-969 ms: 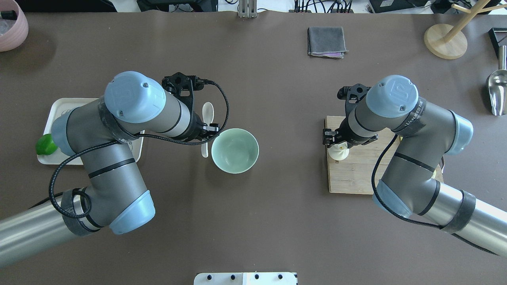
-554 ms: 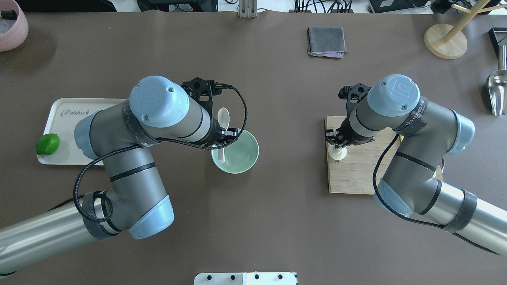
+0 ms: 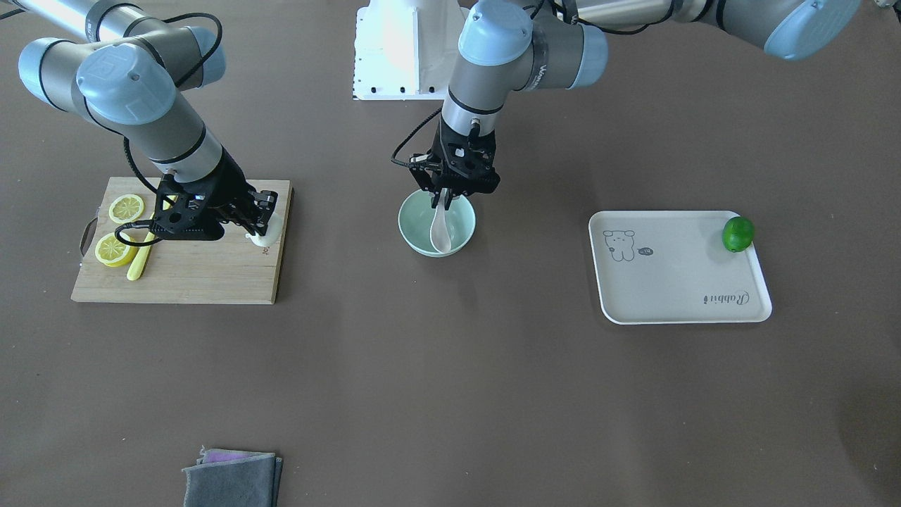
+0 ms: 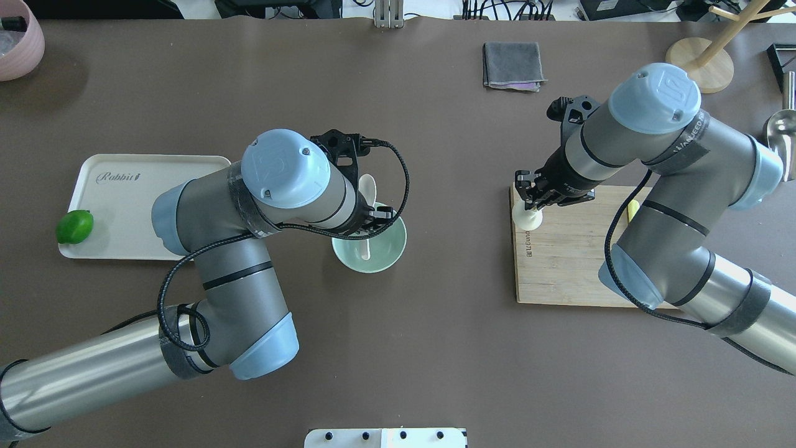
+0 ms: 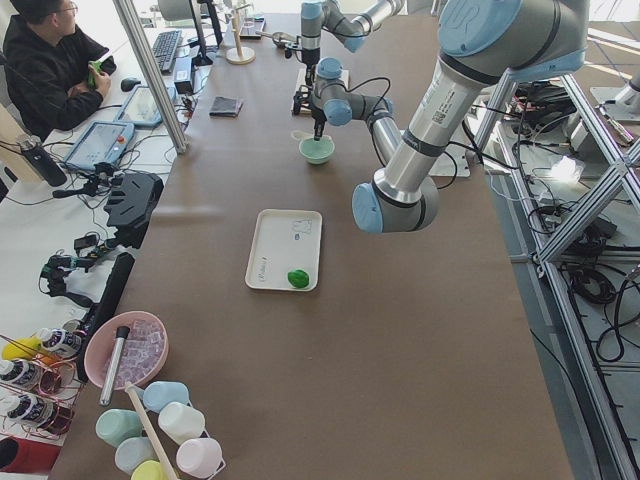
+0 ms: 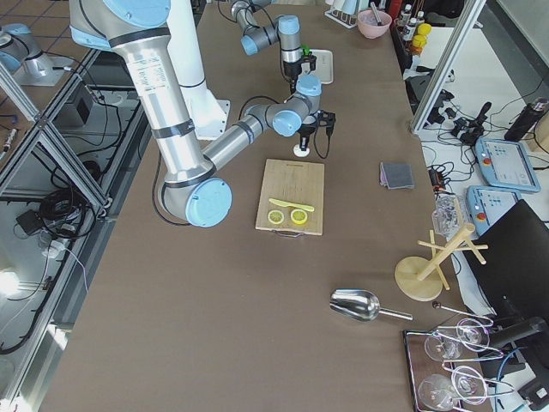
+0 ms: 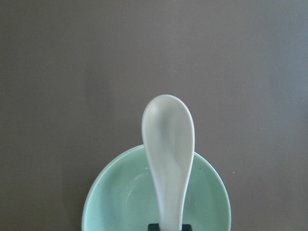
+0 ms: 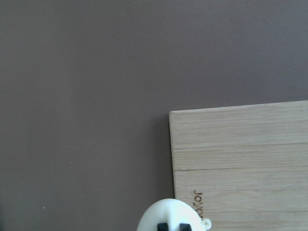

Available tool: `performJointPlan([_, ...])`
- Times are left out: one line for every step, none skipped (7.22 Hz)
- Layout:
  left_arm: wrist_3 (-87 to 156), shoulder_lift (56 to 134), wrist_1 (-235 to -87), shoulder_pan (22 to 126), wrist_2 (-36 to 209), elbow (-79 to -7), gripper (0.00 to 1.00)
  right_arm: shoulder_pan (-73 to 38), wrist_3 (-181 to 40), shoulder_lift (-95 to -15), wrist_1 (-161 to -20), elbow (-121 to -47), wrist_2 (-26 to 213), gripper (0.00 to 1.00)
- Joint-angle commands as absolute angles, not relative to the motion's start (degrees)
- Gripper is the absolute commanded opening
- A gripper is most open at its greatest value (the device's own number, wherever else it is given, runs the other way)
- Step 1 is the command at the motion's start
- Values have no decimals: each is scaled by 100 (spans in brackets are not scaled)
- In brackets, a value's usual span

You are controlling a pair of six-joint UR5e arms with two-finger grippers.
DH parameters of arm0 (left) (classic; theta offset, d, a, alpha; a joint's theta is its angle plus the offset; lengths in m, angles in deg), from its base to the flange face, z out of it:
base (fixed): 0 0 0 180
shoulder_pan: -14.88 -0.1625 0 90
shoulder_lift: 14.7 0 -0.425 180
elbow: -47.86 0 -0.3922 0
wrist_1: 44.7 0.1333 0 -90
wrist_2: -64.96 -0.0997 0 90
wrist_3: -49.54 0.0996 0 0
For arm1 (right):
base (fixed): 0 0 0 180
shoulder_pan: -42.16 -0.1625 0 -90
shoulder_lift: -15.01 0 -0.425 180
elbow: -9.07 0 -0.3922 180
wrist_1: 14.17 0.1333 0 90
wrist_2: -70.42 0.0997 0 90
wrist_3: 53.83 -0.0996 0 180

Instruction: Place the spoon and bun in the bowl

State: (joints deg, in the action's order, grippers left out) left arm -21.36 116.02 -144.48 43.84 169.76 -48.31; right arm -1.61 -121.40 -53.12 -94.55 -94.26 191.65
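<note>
In the overhead view, at centre frame, the left end effector (image 4: 378, 219) is clamped on the spoon (image 4: 367, 185) above the bowl (image 4: 392, 252). The scoop seems to overhang the rim, so centre and lower it before release. Right of centre, the right end effector (image 4: 533, 200) pinches the bun (image 4: 527, 219) at the cutting board's (image 4: 559, 274) corner.

One spoon (image 3: 441, 229), one bun (image 3: 265, 238) and one bowl (image 3: 415, 243) are counted. Two lemon slices (image 3: 127, 208) (image 3: 112, 250), one yellow knife (image 3: 139, 263) and one cutting board (image 3: 204, 278) are seen, along with one tray (image 3: 676, 282), one lime (image 3: 738, 234) and one grey cloth (image 3: 232, 479). One metal scoop (image 4: 780, 140), one pink bowl (image 4: 28, 53) and one wooden stand (image 4: 699, 65) are also found on the surface (image 3: 450, 387).
</note>
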Motion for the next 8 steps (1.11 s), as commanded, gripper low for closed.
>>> performJointPlan([-2113,11582,-14437,4371,16990,-4864,0,-214,-12395,-5222,-9424,-9456,19197,0])
performJointPlan([-2113,11599,-14324,4362,16999,-4899,0,-231,-12484,-5196,-9389,-9456,19188,0])
performJointPlan([-2113,11599,-14044,4362,17008,-4986,0,-257,-12493,-5126,-9388,-9456,19180,0])
performJointPlan([-2113,11599,-13841,4249,16999,-5057,0,-275,-12502,-5082,-9388,-9456,19179,0])
performJointPlan([-2130,11599,-13839,4161,16990,-5049,0,-275,-12606,-4977,-9388,-9447,19171,0])
performJointPlan([-2130,11591,-13839,4038,16990,-5031,0,-275,-12642,-4950,-9380,-9456,19171,0])
performJointPlan([-2104,11599,-13822,3976,17017,-5005,0,-275,-12643,-4932,-9380,-9447,19162,0])
performJointPlan([-2095,11599,-13795,3967,17025,-4987,0,-275,-12643,-4941,-9388,-9447,19153,0])
